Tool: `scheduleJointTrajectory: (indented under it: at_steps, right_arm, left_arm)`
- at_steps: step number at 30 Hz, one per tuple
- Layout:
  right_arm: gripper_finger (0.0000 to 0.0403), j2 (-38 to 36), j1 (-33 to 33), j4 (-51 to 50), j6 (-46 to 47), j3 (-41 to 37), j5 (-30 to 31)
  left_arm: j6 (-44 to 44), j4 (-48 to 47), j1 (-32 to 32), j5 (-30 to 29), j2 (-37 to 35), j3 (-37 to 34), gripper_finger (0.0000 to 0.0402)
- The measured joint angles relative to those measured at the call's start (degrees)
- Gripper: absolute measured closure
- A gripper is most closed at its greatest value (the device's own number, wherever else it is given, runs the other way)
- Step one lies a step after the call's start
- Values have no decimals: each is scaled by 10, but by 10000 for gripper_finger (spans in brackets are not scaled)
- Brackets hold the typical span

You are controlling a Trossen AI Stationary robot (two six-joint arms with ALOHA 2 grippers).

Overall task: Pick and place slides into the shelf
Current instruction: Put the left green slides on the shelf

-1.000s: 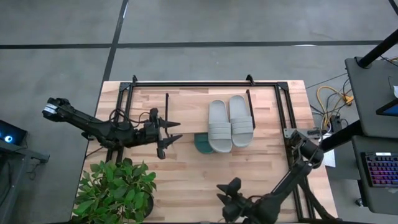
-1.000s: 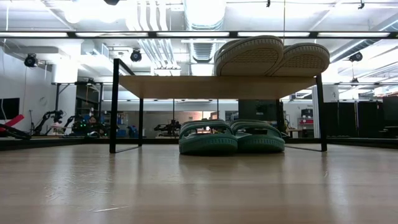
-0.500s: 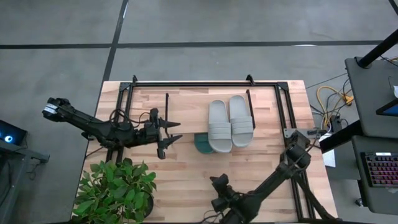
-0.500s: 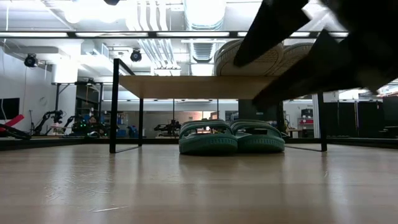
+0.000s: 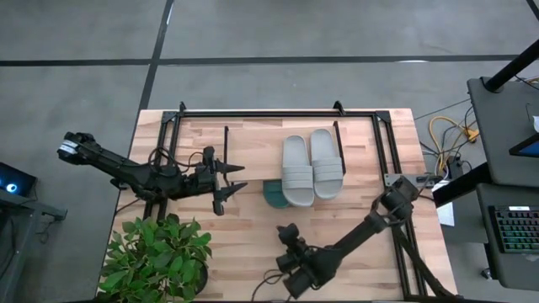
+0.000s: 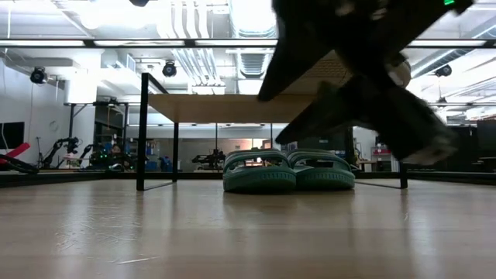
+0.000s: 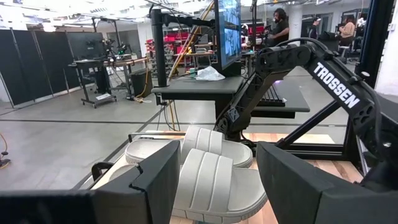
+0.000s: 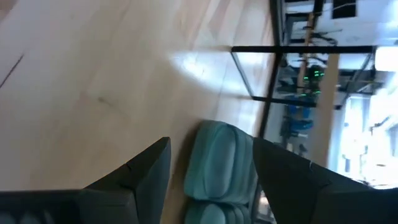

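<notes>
Two pale grey slides (image 5: 312,168) lie side by side on the shelf's wooden top board (image 6: 225,108); the left wrist view shows them too (image 7: 211,168). Two teal slides (image 6: 287,170) stand on the table under that board, soles down, with one toe showing from above (image 5: 273,193). My left gripper (image 5: 240,177) hovers open to the left of the shelf, pointing at the grey slides. My right gripper (image 5: 285,246) is open near the table's near edge, facing the teal slides (image 8: 217,162). In the low view its dark shape (image 6: 279,116) hides part of the grey slides.
A potted plant (image 5: 156,257) stands at the near-left corner of the table. A black metal frame (image 5: 278,114) runs along the far and side edges. The shelf's thin black legs (image 6: 142,132) stand on the tabletop. Bare wood (image 5: 244,231) lies between the plant and my right gripper.
My right arm has swung along the near edge toward the table's left, carrying its gripper in front of the low camera, where it now covers part of the grey slides. The slides and the shelf have stayed where they were.
</notes>
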Motion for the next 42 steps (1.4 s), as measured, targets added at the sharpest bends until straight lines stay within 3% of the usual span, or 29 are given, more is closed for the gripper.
scheduleJointTrajectory:
  at_steps: [5,20,32,42]
  right_arm:
    - [184,0,-23,54,-40,0,-46]
    - [184,27,-45,194,-222,1,-45]
    - [184,35,-82,157,-217,1,-28]
    - [184,35,-87,36,-144,-1,-28]
  left_arm:
    - [0,0,0,0,0,0,205]
    - [0,0,0,0,0,0,205]
    - [0,-5,0,0,0,0,205]
    - [0,-5,0,0,0,0,205]
